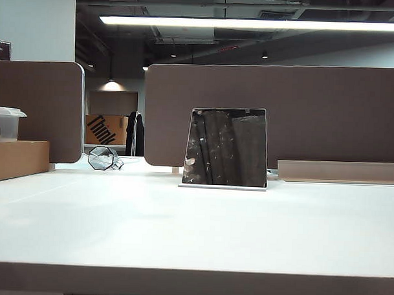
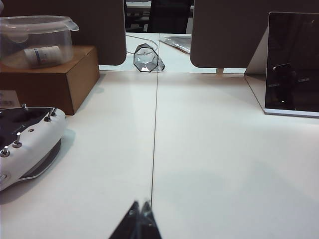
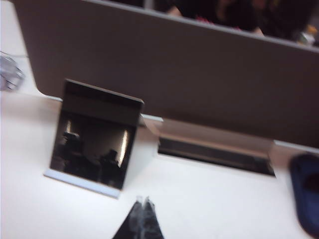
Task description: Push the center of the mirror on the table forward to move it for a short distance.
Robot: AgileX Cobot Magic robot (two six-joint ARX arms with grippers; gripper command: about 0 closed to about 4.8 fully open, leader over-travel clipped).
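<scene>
The mirror [image 1: 227, 147] stands tilted on its thin pale base near the back middle of the white table [image 1: 181, 237]. No arm shows in the exterior view. In the left wrist view the mirror [image 2: 293, 62] is far off to one side, and my left gripper [image 2: 140, 203] is shut, with nothing held, over the table seam. In the blurred right wrist view the mirror [image 3: 94, 134] is close ahead and a little aside of my right gripper [image 3: 143, 200], which is shut and empty, a short gap from the mirror's base.
A cardboard box [image 1: 16, 159] with a clear plastic tub [image 1: 3, 122] stands at the left. A small octagonal glass object [image 1: 101, 158] lies at the back. Brown partitions [image 1: 327, 113] close the rear. A white controller [image 2: 25, 144] lies near the left gripper. A dark blue object [image 3: 305, 191] lies by the right gripper.
</scene>
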